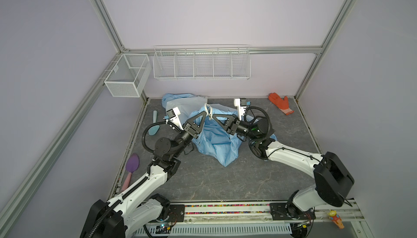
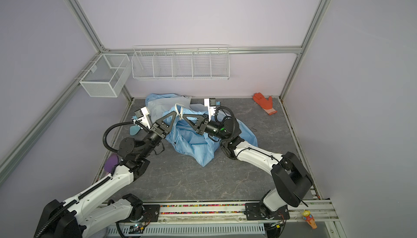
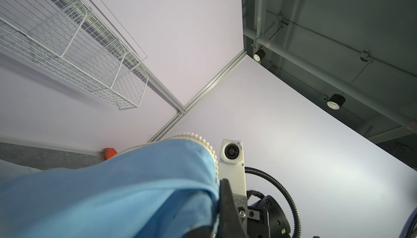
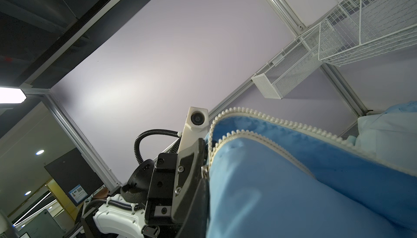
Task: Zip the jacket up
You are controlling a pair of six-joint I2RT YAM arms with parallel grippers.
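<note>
While L gripper (image 1: 205,113), R gripper (image 1: 214,117) pinch jacket (image 1: 216,140), zipper (image 1: 208,109) runs front-back.

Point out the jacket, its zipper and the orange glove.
jacket (image 1: 216,140), in a top view, on the crumpled blue cloth between the arms.
zipper (image 4: 270,117), right wrist view, on the upper row of white teeth.
orange glove (image 1: 279,104), in a top view, on its palm.

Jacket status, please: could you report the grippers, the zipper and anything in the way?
Grippers: left gripper and right gripper both shut on the jacket at its zipper. Its two rows apart above the grip. Orange glove lies apart, far corner.
</note>
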